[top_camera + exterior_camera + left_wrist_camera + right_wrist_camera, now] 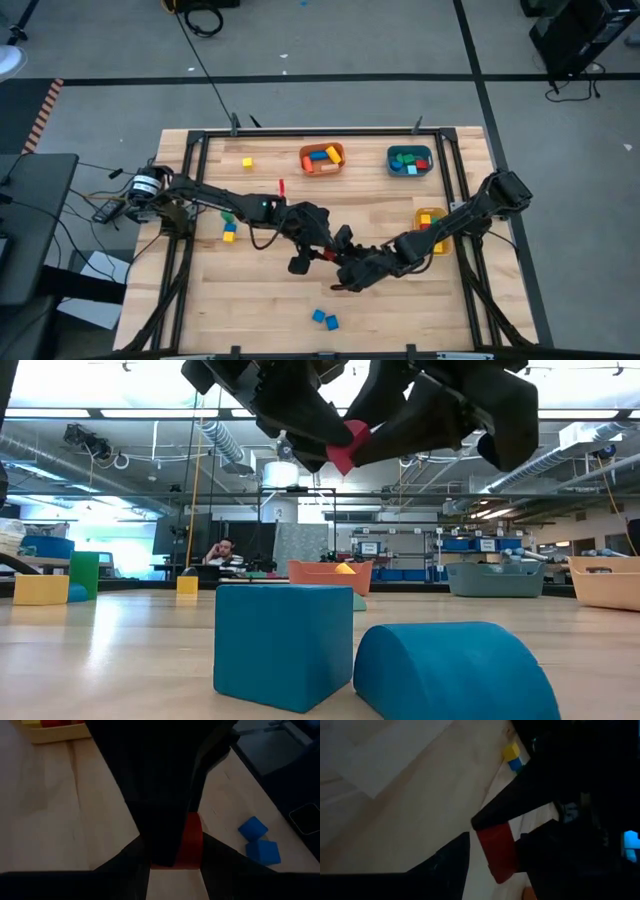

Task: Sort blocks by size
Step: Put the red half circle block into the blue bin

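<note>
Red is the block (345,448) I see pinched between my two hands above the middle of the worktop (270,300): the left hand (322,254) is clamped on it, and the right hand (345,262) has its fingers on either side, though I cannot tell whether they grip. Two blue blocks (324,319) lie together near the front edge. Three bins stand at the back and right: orange (322,158), teal (409,160) and yellow (431,230), each holding blocks. The worktop is pale wooden planks; behind it I see a workshop where one person (222,552) sits.
</note>
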